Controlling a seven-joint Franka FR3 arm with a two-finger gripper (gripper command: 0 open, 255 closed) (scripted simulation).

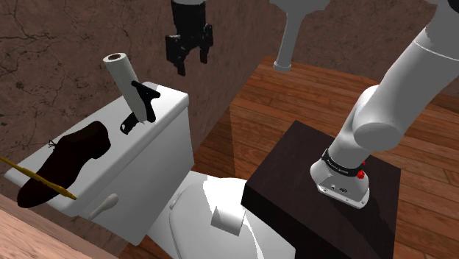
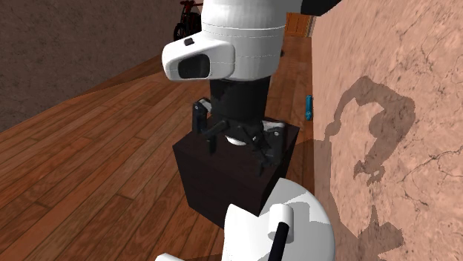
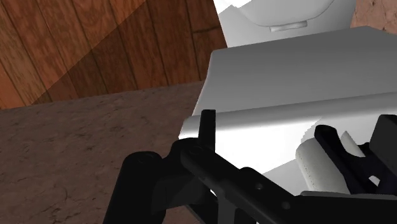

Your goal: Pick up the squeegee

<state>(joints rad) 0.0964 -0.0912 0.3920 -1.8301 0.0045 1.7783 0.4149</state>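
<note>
Approach step: gripper (image 1: 190, 53), fingers apart and empty, hangs upper centre; squeegee (image 1: 142, 105) leans on the roll (image 1: 121, 73) atop the tank (image 1: 173, 108), left of centre; next move calls for descent onto it.

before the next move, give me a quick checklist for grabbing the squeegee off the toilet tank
1. Tool open: ok, its fingers stand apart.
2. Tool empty: ok, it holds nothing.
3. Tool lined up over the squeegee: cannot tell; it hangs high above the tank lid, toward the shoulder view's right of the squeegee.
4. Squeegee free to lift: not ok, it leans against the white roll, which may topple.
5. Shoe out of the way: ok, it lies apart from the squeegee.
</note>
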